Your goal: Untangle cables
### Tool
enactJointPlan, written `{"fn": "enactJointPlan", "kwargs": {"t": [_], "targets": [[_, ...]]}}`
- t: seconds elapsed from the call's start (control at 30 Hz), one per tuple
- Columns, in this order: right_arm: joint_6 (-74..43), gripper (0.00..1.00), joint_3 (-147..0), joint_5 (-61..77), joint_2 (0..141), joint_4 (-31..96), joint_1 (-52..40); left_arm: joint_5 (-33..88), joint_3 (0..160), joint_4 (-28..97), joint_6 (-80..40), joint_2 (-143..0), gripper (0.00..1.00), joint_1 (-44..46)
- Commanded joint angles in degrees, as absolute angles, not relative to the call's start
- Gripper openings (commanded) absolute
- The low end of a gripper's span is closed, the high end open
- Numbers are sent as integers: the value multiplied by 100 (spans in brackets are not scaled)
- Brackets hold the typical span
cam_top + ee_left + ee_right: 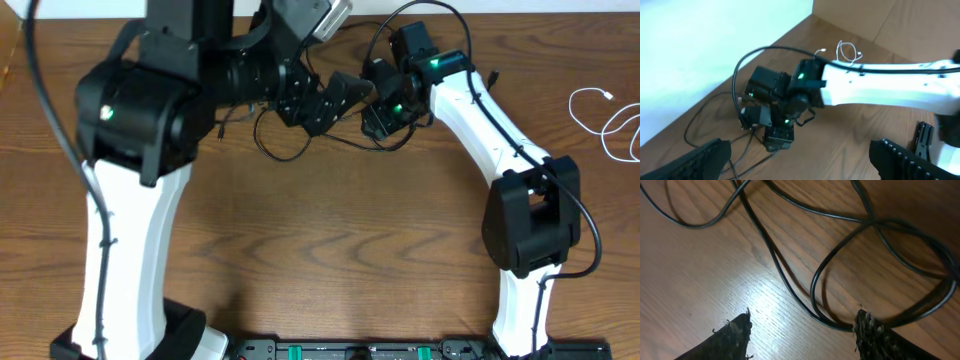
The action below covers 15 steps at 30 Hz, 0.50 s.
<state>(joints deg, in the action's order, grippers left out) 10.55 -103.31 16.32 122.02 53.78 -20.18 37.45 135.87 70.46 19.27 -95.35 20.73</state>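
While the right gripper (802, 325) and left gripper (801, 150) both stand open and empty, the separating step appears barely begun. Black cables (782, 274) lie looped directly beneath the right gripper, the left gripper high above it, and the white cable (575, 105) well apart from it. Next, one strand probably needs pinching and drawing clear. Overhead, arms hide the crossings; black plug ends are indistinct.

The table (330, 250) was brown wood grain, smooth, with a soft sheen that glared white in one patch. The black cables (875, 224) had smooth, faintly glossy sheaths; the white cable (573, 102) looked like plastic too. The arm shells (480, 110) were glossy white plastic. The right fingers (732, 335) looked rough, black and frayed-edged.
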Motion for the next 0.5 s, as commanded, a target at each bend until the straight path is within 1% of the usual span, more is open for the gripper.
{"fn": "enactJointPlan", "kwargs": {"t": [0.0,0.17,0.33,0.43,0.47], "targets": [[860,64,-10285,1688,12477,5352,-2036,3857,13603,7037,1852,-9253,93,2071],[860,63,-10283,1695,12628,5332,-2034,3857,13603,7039,1852,-9161,94,2071],[860,57,-10278,1688,12639,5321,-2036,3859,13603,7039,1852,-9161,93,2071],[860,51,-10232,1691,12639,5251,-2036,3859,13603,7043,1850,-9161,93,2071],[860,50,-10221,1691,12641,5238,-2036,3859,13603,7059,1848,-9161,94,2071]]}}
